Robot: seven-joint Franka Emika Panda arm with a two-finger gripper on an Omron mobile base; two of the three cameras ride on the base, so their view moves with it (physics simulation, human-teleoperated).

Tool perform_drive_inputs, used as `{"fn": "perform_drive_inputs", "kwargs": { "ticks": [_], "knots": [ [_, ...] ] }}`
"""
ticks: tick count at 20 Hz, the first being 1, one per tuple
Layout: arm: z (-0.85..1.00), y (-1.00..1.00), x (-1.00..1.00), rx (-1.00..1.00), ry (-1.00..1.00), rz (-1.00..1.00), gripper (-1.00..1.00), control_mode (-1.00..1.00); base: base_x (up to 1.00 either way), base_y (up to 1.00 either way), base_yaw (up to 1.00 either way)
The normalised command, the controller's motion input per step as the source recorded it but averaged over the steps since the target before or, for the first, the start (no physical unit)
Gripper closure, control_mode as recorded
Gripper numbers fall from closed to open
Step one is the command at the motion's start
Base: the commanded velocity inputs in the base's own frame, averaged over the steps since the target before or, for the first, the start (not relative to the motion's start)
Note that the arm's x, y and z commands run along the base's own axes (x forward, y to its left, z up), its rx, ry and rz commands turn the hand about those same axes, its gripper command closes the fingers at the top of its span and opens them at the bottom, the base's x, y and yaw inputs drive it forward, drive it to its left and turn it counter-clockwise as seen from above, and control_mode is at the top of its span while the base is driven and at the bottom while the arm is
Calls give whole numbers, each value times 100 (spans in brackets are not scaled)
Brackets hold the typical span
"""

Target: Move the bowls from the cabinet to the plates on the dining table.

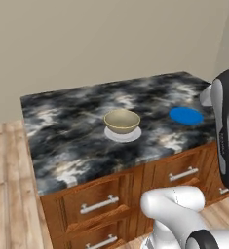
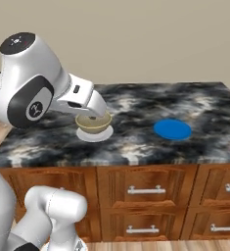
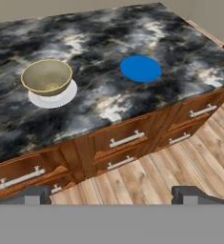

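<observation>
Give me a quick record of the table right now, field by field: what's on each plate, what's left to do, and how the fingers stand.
surface: dining table, dark marbled top over wooden drawers
pale plate: bowl sitting upright on it
blue plate: bare, nothing on it
plates relative: apart, blue one toward the arm's right
gripper: fingers spread wide, holding nothing, pulled back from the table edge above the wooden floor
task progress: one bowl placed; blue plate awaits a bowl

Olive-tan bowl (image 1: pixel 122 120), pale plate (image 1: pixel 123 134), blue plate (image 1: pixel 186 115), black white-veined dining table (image 1: pixel 62 141).
</observation>
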Motion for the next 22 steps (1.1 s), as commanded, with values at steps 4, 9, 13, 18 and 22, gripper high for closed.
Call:
{"fn": "perform_drive_inputs", "kwargs": {
  "ticks": [4,9,13,18,22],
  "knots": [
    [0,0,0,0,0,0,-100,100,0,0,-25],
    [0,0,0,0,0,0,-100,100,0,0,-25],
    [0,0,0,0,0,0,-100,100,0,0,-25],
    [0,0,0,0,0,0,-100,100,-1,1,-23],
    [0,0,0,0,0,0,-100,100,0,2,-24]
  ]
}}
